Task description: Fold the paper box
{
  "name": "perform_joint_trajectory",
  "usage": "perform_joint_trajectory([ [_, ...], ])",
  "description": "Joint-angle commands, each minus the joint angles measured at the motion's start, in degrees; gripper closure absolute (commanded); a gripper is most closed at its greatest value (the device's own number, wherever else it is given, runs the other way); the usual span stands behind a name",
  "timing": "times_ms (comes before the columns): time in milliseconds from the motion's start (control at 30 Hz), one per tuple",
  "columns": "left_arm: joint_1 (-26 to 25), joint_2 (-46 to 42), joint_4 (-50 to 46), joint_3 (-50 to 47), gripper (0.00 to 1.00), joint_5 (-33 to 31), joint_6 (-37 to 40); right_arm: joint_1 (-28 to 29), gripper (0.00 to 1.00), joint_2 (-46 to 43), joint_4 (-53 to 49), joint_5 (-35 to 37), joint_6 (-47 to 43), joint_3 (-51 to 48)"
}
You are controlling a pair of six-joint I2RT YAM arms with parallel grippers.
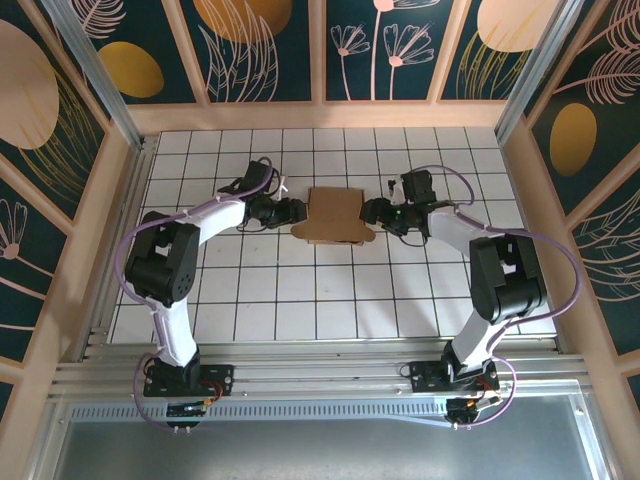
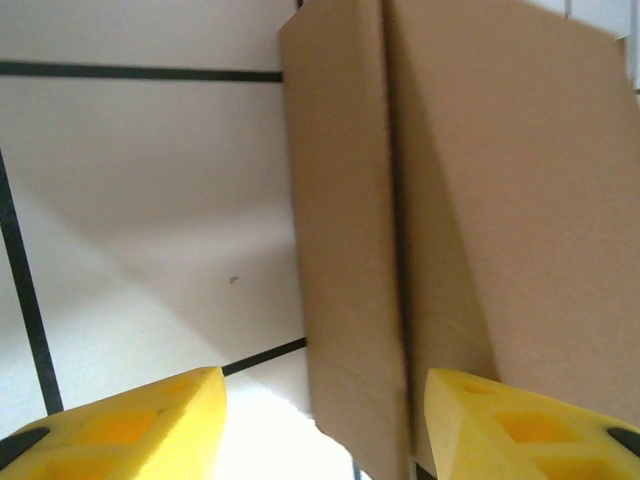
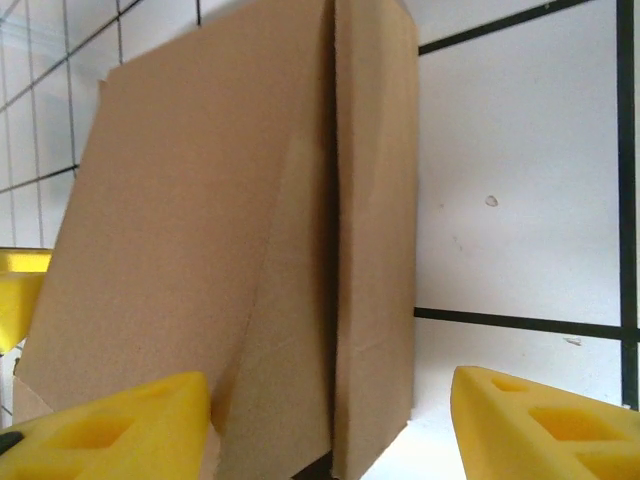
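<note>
Centre frame in the overhead view, one brown cardboard paper box lies on the white tiled table, partly folded, with a rounded tab jutting from its lower right corner. Two arms reach in from the bottom of the frame and bend toward it. The left gripper meets the box's left edge and the right gripper meets its right edge, so the box sits between them.

Bare tiles lie open above the box up to the wooden back wall. A wider stretch of bare tiles runs below it down to the metal rails at the bottom. The side walls stand well apart from both grippers.

In the left wrist view, two yellow fingertips sit in the bottom corners with the jaws apart. The box's raised side panel stands between them. The fingertip at lower left is clear of the cardboard, with white table showing in the gap, while the one at lower right overlaps the box's broad face.

In the right wrist view, two more yellow fingertips also stand apart, straddling an upright fold of the box. The fingertip at lower right is clear of it, and the one at lower left overlaps the cardboard. Neither pair is clamped. A sliver of another yellow finger shows at the left edge.
</note>
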Motion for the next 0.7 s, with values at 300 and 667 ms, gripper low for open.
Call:
perform_joint_trajectory([
  [300, -0.2, 6.3, 5.0, -5.9, 0.47, -2.1, 1.8, 4.5, 0.36, 5.4, 8.7, 12.9, -5.6, -6.9],
  [667, 1.0, -6.8, 2.8, -8.9, 0.38, -19.8, 0.7, 4.1, 0.32, -4.5, 7.0, 13.1, -5.2, -4.0],
])
